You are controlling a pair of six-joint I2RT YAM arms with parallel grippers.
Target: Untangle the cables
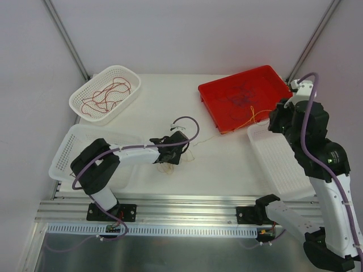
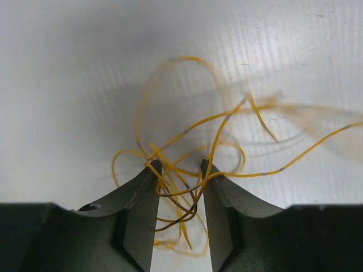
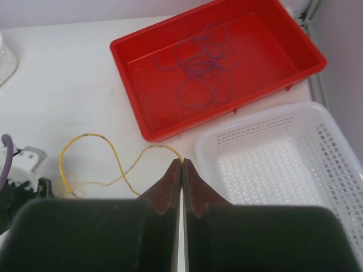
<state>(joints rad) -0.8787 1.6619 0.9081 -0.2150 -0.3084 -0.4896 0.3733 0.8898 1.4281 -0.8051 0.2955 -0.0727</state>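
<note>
A clump of thin yellow cable (image 2: 187, 141) lies on the white table under my left gripper (image 2: 180, 170). Its jaws stand open with several strands looped between the fingers; from above the gripper (image 1: 174, 154) sits on the clump (image 1: 167, 166). My right gripper (image 3: 182, 162) is shut on one end of a yellow strand (image 3: 93, 137) that runs left across the table towards the clump. In the top view it (image 1: 273, 123) hangs by the red tray's near corner. A purple cable (image 3: 198, 71) lies in the red tray (image 3: 129, 88). A red cable (image 1: 108, 93) lies in a white basket (image 1: 79, 103).
The red tray (image 1: 261, 85) stands at the back right. A white basket (image 3: 249, 122) lies just right of my right gripper in its wrist view, and below it in the top view (image 1: 278, 161). Another white basket (image 1: 65, 153) lies under my left arm at the left edge.
</note>
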